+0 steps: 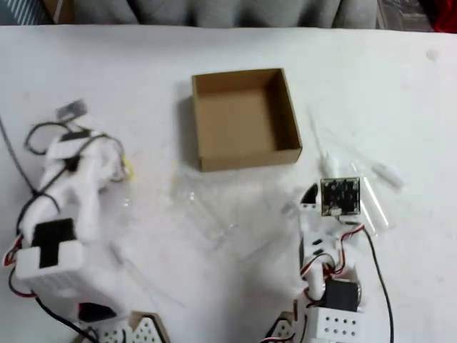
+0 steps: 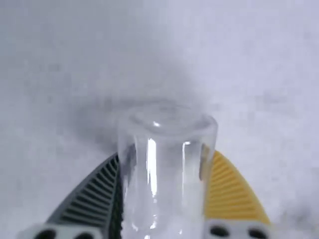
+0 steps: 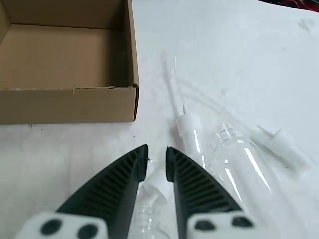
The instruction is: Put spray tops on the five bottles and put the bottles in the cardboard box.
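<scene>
Two arms work at the table (image 1: pixel 400 86). The left gripper (image 2: pixel 165 158), at the left of the high view, is clamped on a clear bottle (image 2: pixel 167 134) with a finger pressed to each side. The right gripper (image 3: pixel 156 151), at lower right, is parted by a narrow gap over a small bottle (image 3: pixel 149 211). The cardboard box (image 1: pixel 250 158) sits at upper centre. To its lower right lie an uncapped bottle (image 3: pixel 244 162) and two loose spray tops (image 3: pixel 279 144).
</scene>
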